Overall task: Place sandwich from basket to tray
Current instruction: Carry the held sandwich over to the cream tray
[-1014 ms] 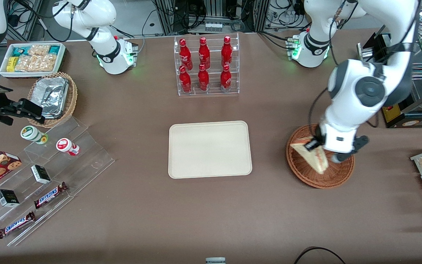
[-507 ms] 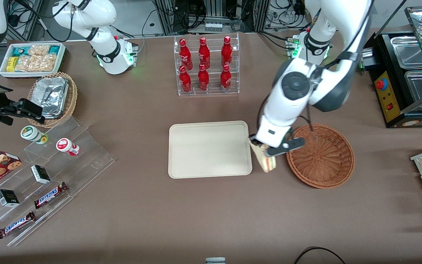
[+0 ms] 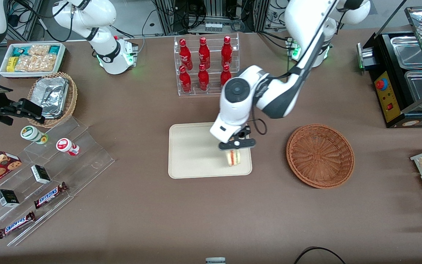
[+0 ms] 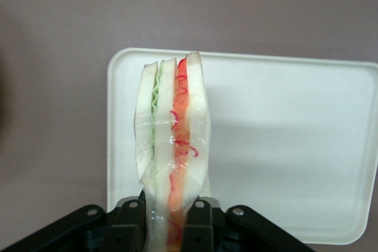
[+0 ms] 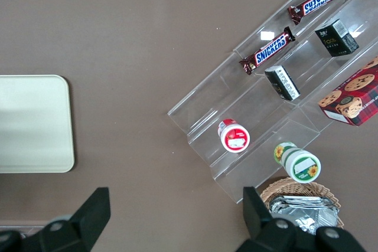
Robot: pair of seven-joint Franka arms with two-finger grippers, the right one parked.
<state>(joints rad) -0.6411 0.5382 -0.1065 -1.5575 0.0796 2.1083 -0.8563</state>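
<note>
The robot's hand (image 3: 235,146) is clamped on the wrapped sandwich (image 3: 233,157), which hangs over the cream tray (image 3: 196,154) near its five o'clock corner. A second ago the sandwich was only just lifted from the brown wicker basket (image 3: 320,156); half a second ago it hung between basket and tray. The basket, at three o'clock from the tray on the brown surface (image 3: 211,216), now sits empty. The carry looks nearly finished: what remains, by appearance, is lowering and letting go.
</note>
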